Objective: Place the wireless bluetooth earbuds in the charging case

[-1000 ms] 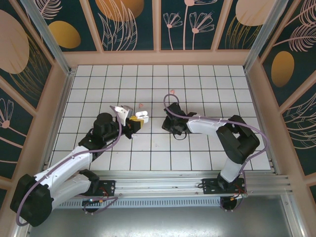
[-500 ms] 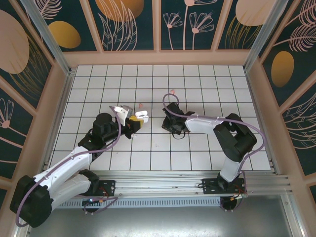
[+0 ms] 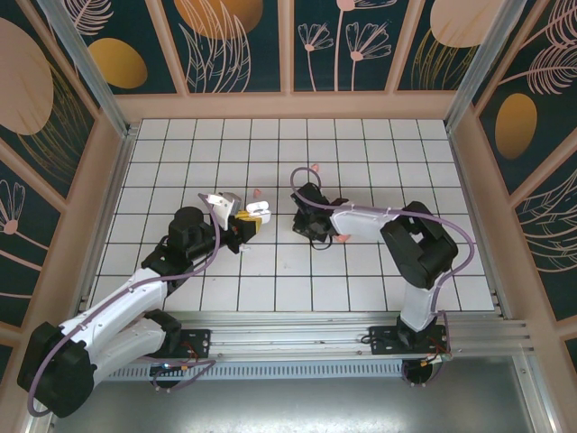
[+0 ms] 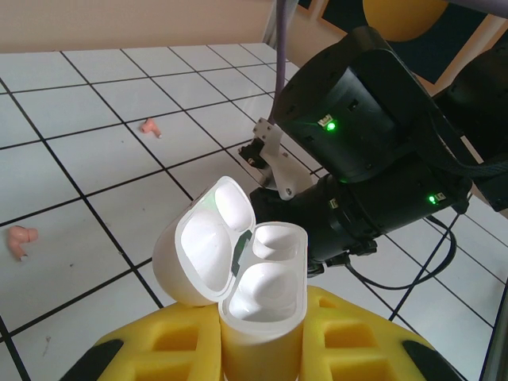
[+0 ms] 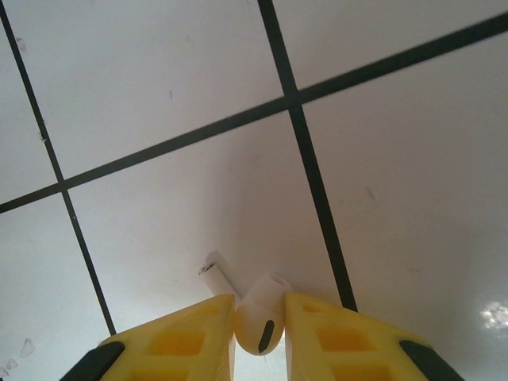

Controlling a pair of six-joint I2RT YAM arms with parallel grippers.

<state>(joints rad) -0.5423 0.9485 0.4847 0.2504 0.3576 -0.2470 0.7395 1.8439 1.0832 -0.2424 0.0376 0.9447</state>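
right fingers point(image 5: 259, 337): pinched on a white earbud point(image 5: 255, 313), stem poking toward 10 o'clock, low over the desk point(image 5: 159, 119) | left fingers point(image 4: 262, 341): clamped on the open charging case point(image 4: 262, 278), cups up | top view: case near, at 9 o'clock from the bud, so it's the right arm's move imo

- Left arm point(image 3: 117, 311): white shells on the long links, with rounded black housings at the joints.
- Right arm point(image 3: 365, 221): same build, with a white forearm shell and a bulky black elbow block.
- Purple cable point(image 4: 279, 32): thin and glossy, one looping loosely along each arm.
- Base plates point(image 3: 185, 343): flat, black, one under each arm.
- Left fingers point(image 4: 175, 349): bright yellow and blocky, with rectangular pockets moulded in and black patches at the outer corners.
- Right fingers point(image 5: 178, 345): same yellow, same pockets and black corners.
- Right arm's wrist housing: matt black and cylindrical, with two small green lights point(image 4: 329, 123) and a bare metal bracket point(image 4: 274, 159).
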